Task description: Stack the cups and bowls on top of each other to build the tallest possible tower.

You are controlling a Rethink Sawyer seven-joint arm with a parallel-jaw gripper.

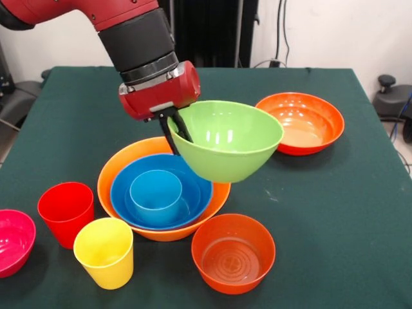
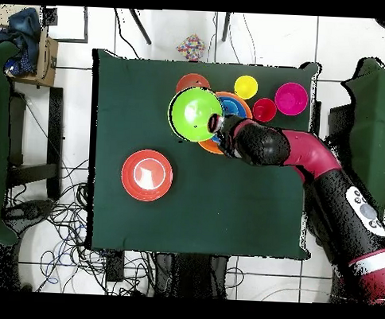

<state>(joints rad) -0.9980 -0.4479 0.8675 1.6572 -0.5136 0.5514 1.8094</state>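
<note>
Pincer [image 1: 175, 129] grips one lime bowl [image 1: 225, 138]; three cups [image 1: 156, 195], five other bowls [image 1: 302, 122].

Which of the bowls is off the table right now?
The lime green bowl. The claw grips its rim and holds it tilted in the air above the orange bowl; every other bowl rests on the table or inside another.

Two camera views. The front view sits close and low across the worktop [image 1: 335, 212], looking slightly down at it. The overhead view hangs high above, looking straight down, taking in the whole worktop [image 2: 225, 207] and surrounding floor [image 2: 65, 224]. Both share the green-covered worktop and the arm [image 1: 135, 38].
</note>
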